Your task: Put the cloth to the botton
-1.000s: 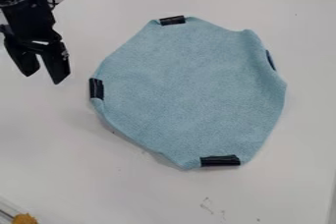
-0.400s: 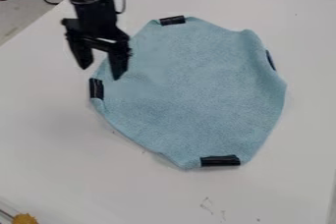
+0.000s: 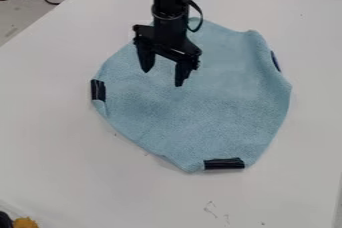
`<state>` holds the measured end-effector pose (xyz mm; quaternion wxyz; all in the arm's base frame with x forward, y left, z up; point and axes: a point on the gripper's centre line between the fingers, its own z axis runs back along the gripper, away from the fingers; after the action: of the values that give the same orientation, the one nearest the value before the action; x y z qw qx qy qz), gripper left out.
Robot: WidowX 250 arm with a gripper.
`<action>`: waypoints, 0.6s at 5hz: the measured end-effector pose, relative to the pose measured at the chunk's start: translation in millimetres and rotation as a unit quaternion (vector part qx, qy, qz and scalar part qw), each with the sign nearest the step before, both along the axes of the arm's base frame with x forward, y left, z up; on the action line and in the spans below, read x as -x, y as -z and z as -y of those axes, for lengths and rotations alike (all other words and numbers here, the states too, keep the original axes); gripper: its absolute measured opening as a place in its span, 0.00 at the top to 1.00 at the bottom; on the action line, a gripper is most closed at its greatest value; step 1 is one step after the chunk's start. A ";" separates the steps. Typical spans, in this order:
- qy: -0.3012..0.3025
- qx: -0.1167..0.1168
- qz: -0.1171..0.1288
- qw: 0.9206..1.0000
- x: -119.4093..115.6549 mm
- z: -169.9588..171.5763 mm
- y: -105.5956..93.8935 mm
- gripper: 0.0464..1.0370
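Currently the open tool (image 3: 162,77) hangs over the cloth (image 3: 200,112)

Table (image 3: 60,147) bright, light fairly even; faint soft shadow along cloth's (image 3: 207,117) lower-L edge; source poss. overhead, hard to tell.

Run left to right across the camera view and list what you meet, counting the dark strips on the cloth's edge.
Orange-yellow object at the bottom left, dark strip on the cloth's left edge, open gripper, bottom strip, right-edge strip.
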<state>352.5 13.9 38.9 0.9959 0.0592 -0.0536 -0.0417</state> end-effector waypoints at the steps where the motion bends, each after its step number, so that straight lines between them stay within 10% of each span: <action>1: 0.020 0.003 0.014 1.000 -20.0 10.9 7.8 0.04; 3: 0.037 0.029 0.011 0.999 -29.4 19.7 24.3 0.04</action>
<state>381.9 -5.8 14.6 0.9944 0.0288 -0.0677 -0.0762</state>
